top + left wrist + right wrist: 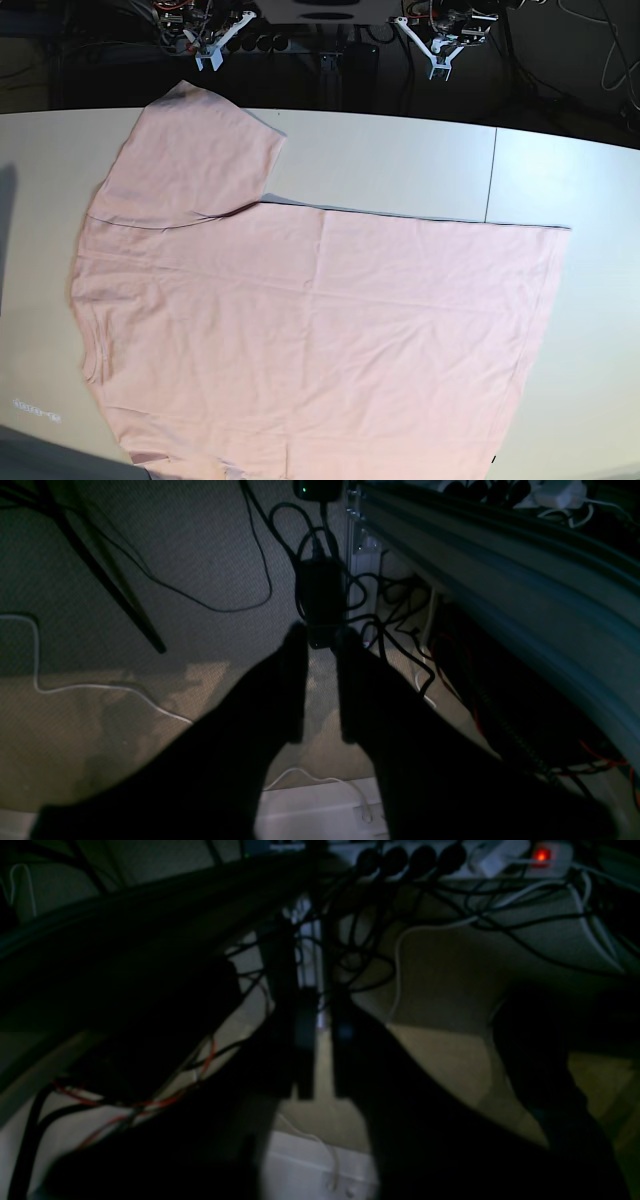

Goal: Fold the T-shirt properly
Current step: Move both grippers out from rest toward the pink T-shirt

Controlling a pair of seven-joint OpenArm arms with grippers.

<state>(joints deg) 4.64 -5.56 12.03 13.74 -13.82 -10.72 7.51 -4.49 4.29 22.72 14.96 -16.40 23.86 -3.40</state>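
The pale pink T-shirt (310, 330) lay spread flat, plain side up, across the white worktop (400, 160), one short sleeve reaching toward the far left edge and its hem toward the right. Both arms hung beyond the far edge, well apart from the cloth. The left gripper (320, 680) and the right gripper (320, 1050) each showed a narrow gap between their dark fingers, holding nothing, above carpet and tangled cables (350, 595).

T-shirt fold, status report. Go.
Left gripper and right gripper parked beyond table's far edge, jaws slightly apart, empty. T-shirt spread flat on table, plain side up, unfolded. Nothing in the way.
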